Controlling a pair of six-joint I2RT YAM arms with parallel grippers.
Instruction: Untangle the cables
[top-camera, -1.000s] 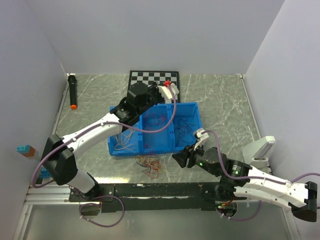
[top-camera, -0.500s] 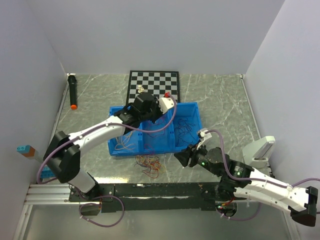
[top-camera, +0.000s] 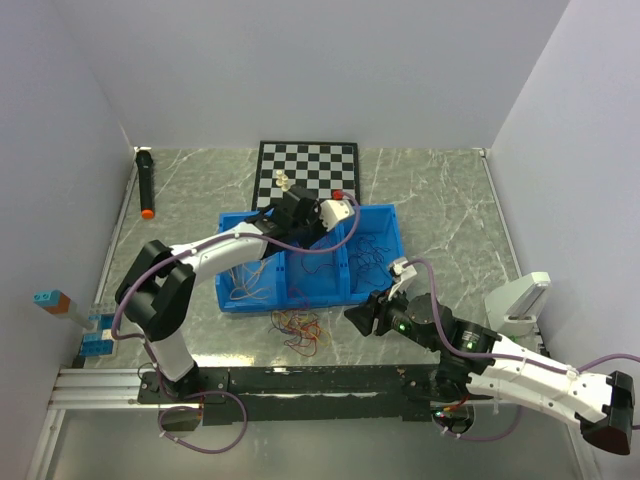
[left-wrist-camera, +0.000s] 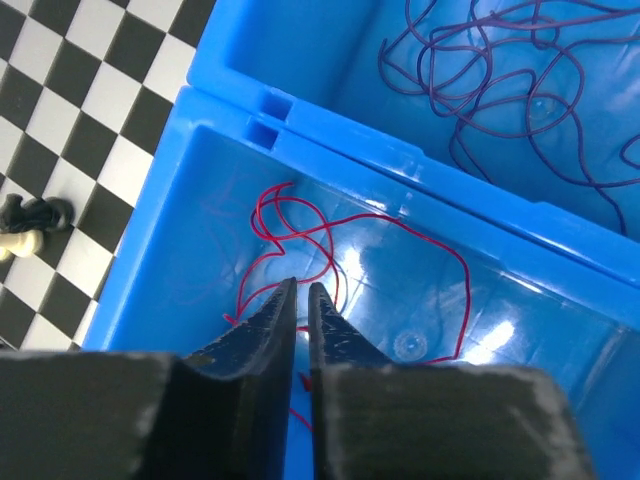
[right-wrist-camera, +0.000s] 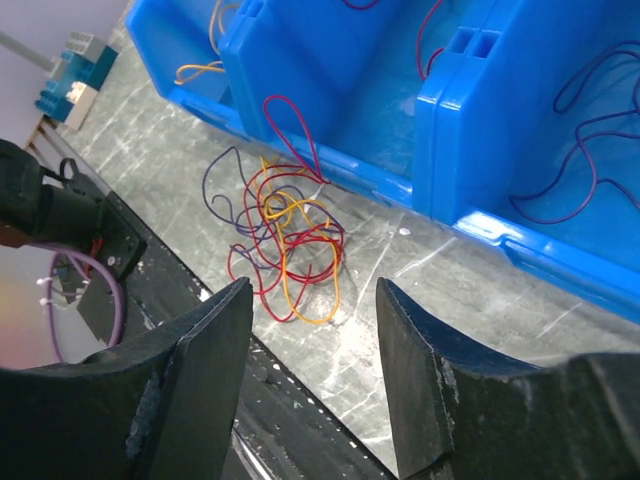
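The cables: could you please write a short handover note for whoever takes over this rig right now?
Left pincer: barely parted, empty, tips over the red cables in the middle compartment of the blue bin.
Right pincer: open, empty, hovering above the tangled bunch on the table in front of the bin.
Done: yellow cables in the left compartment, red in the middle, purple cables in the right.
Left: the mixed bunch of red, yellow and purple is not yet sorted.
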